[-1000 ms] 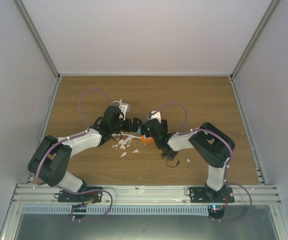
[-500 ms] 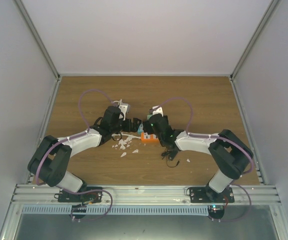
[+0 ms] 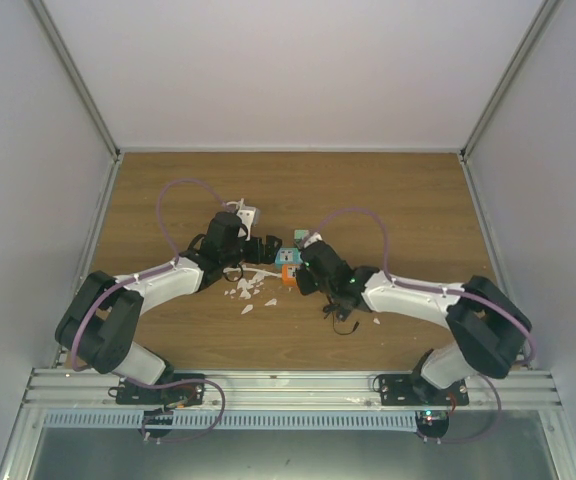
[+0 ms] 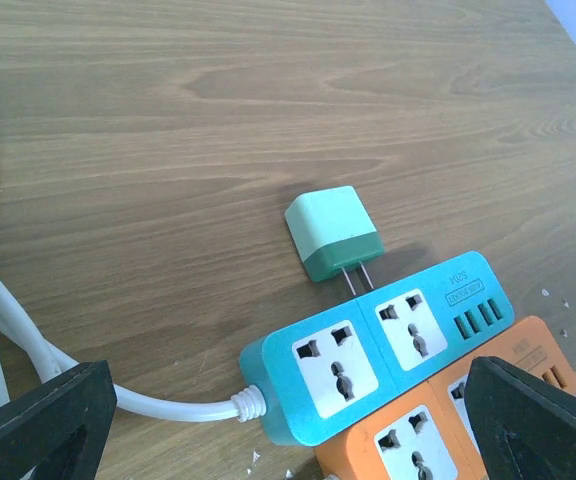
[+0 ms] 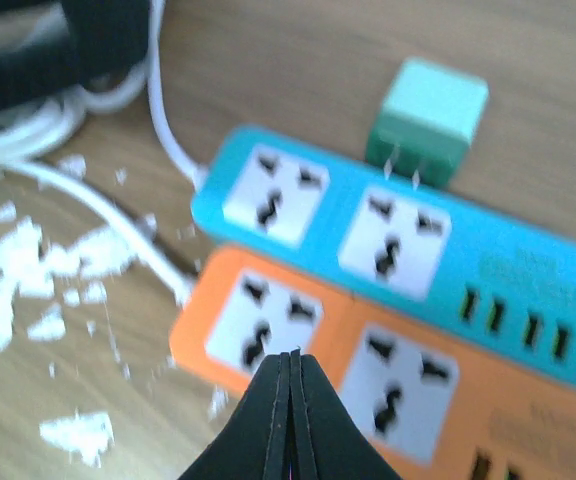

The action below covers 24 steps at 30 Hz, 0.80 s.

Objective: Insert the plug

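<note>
Fixed overhead camera looks down on the whole wooden table (image 3: 418, 200) from its near edge; both wrist cameras look down closely, sharing the blue power strip (image 4: 378, 340) and green plug (image 4: 333, 232)

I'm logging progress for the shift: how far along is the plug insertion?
Done: nothing; the green plug lies flat on the table, prongs toward the blue power strip's side, in no socket. In hand: nothing; the right gripper is shut empty above the orange strip, the left gripper open. Left: grasp, align, insert.
</note>
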Each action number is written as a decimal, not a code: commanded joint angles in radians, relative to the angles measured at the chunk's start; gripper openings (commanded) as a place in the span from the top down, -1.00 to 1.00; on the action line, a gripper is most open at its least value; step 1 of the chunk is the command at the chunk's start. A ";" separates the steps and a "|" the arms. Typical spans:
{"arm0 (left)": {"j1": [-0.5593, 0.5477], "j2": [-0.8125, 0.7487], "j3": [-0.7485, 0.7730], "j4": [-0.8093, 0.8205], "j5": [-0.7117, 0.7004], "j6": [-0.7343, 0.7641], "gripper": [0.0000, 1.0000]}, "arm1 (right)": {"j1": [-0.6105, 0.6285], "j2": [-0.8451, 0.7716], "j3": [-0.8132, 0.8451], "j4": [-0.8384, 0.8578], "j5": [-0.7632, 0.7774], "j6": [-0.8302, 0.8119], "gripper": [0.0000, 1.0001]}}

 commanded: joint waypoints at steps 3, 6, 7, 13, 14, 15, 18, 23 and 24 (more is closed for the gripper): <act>-0.008 -0.020 0.031 0.024 -0.025 0.015 -0.98 | 0.055 -0.157 -0.127 -0.134 -0.041 0.098 0.99; -0.009 -0.012 0.036 0.022 -0.028 0.016 -0.98 | 0.059 -0.190 -0.166 -0.169 -0.035 0.139 0.99; -0.009 -0.010 0.037 0.021 -0.028 0.017 -0.98 | 0.059 -0.193 -0.176 -0.167 -0.035 0.139 0.99; -0.007 -0.008 0.036 0.017 -0.040 0.019 -0.98 | 0.057 -0.125 -0.160 -0.124 -0.035 0.112 0.99; -0.008 -0.007 0.036 0.017 -0.042 0.020 -0.98 | 0.054 -0.096 -0.138 -0.129 -0.031 0.103 0.99; -0.008 -0.006 0.036 0.015 -0.044 0.021 -0.98 | 0.049 -0.057 -0.118 -0.138 -0.028 0.095 0.99; -0.007 -0.004 0.040 0.010 -0.046 0.021 -0.98 | 0.025 0.014 -0.062 -0.142 -0.027 0.074 0.99; -0.008 0.006 0.054 -0.008 -0.066 0.017 -0.98 | -0.026 0.092 0.014 -0.175 0.036 0.050 0.99; -0.007 0.010 0.058 -0.013 -0.072 0.015 -0.98 | -0.037 0.095 0.025 -0.179 0.049 0.044 0.99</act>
